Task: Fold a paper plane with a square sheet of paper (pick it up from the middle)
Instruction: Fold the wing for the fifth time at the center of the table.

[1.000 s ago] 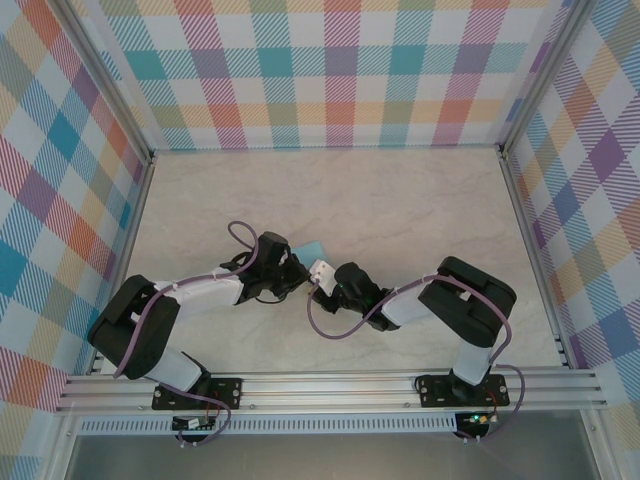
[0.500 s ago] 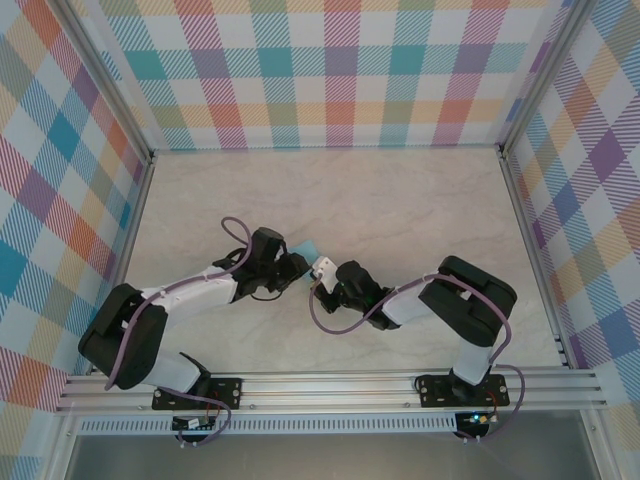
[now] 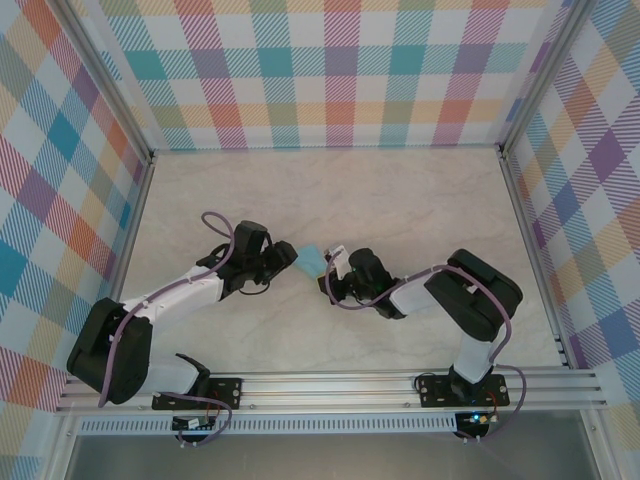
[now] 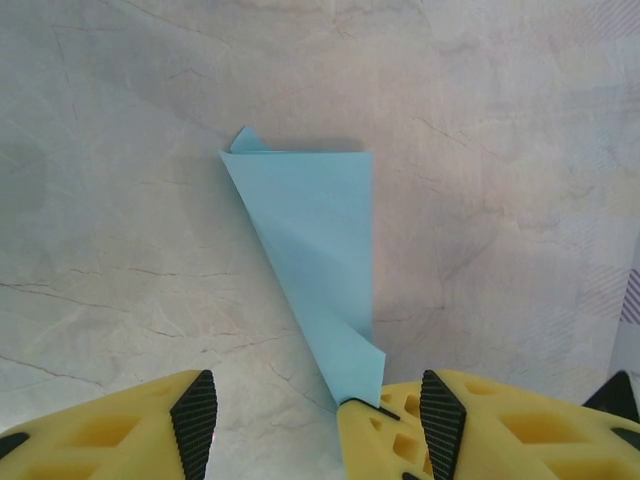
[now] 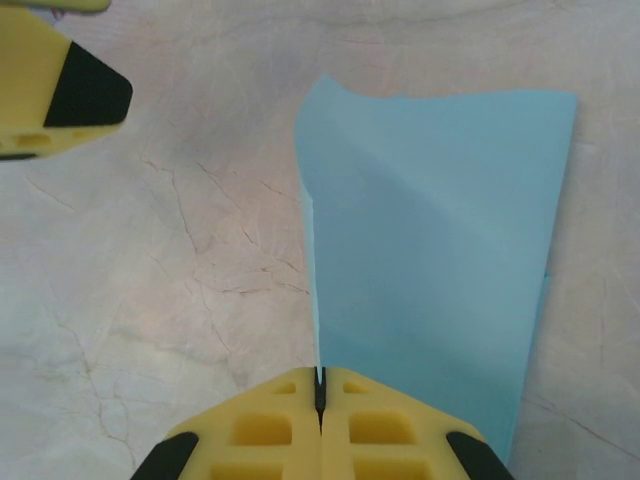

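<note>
Mid-worktop (image 3: pixel 400 200), thin floppy featherweight paper (image 3: pixel 313 260), part-folded to a taper, w/ edge clamped in right gripper (image 5: pixel 320 385), left gripper (image 4: pixel 295 410) spread apart clear of paper, prob best nipped gently on layered crease.

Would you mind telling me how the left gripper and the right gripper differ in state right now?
The left gripper stands open, fingers wide apart; the right gripper is shut. The left gripper clamps nothing, with its fingers clear of the blue paper, while the right gripper pinches that paper's edge. Both have yellow fingers with black pads and sit low over the marble table, facing each other across the paper.
</note>
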`<state>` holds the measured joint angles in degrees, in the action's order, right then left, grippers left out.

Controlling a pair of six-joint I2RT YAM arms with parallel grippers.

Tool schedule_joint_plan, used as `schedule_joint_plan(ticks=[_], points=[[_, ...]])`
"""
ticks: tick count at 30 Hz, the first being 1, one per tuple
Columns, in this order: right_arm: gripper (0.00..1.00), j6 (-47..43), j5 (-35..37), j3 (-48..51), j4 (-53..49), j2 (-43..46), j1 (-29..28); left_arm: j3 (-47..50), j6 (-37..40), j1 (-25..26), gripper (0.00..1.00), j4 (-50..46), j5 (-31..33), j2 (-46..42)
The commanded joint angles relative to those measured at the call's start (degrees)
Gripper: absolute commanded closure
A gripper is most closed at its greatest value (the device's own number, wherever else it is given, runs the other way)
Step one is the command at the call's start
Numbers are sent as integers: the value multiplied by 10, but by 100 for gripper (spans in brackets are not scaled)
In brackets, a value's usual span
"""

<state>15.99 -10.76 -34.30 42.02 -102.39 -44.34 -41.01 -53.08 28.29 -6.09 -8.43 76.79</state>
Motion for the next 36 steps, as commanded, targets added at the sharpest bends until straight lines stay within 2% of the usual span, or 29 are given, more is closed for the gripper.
schedule_joint_plan(ticks=[1, 11, 18, 28, 36], points=[[100, 82, -69, -23, 13, 7, 18, 13, 12, -6, 41, -4, 0, -6], [100, 205, -155, -47, 24, -31, 68, 20, 27, -6, 40, 21, -15, 5], [100, 268, -180, -51, 46, -68, 83, 24, 37, -5, 40, 57, -43, 22], [100, 322, -165, -37, 62, -72, 87, 22, 48, 4, 41, 92, -55, 55], [100, 346, -144, -24, 63, -77, 94, 22, 51, 13, 46, 120, -56, 79]])
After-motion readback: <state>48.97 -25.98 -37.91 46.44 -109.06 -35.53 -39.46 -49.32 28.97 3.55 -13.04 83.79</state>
